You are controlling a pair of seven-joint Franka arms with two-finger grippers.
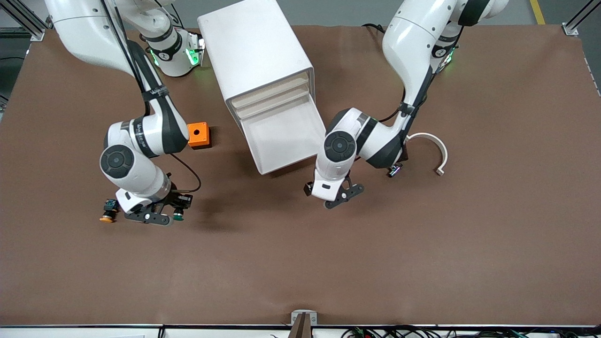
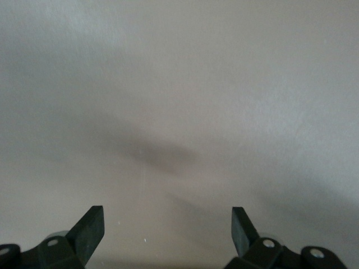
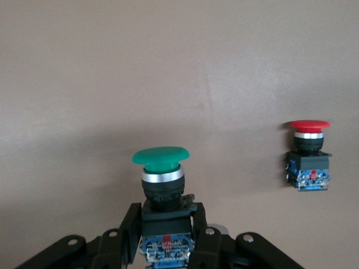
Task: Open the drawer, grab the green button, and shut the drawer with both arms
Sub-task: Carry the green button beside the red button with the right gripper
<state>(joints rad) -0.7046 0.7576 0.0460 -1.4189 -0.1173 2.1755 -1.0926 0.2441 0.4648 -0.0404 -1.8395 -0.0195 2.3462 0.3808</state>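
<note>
— Right gripper [image 3: 166,227]: what is it doing?
— Clamped on the dark body of the button [image 3: 161,158], one finger on each side, with the green cap sticking out past the fingertips.
— And where is that?
— Low over the brown table [image 1: 300,263], toward the right arm's end. I can't tell whether the button touches the surface.
— Anything close to it?
— An orange-capped button [image 1: 108,211] lies on the table just beside the gripper. The right wrist view also shows a red-capped button [image 3: 307,157] apart from the held one.
— The drawer?
— The drawer [image 1: 286,136] stands pulled out of the white cabinet [image 1: 256,56], its white inside showing. The cream fronts of the drawers above it are flush with the cabinet.
— Between the cabinet and the right arm?
— An orange box [image 1: 197,135] with a dark hole in its top.
— The left gripper?
— The left gripper [image 1: 342,196] hangs over bare table just off the drawer's open end, fingers [image 2: 90,230] spread wide, gripping nothing.
— Further out?
— A white curved piece [image 1: 434,145] lies on the table toward the left arm's end.
</note>
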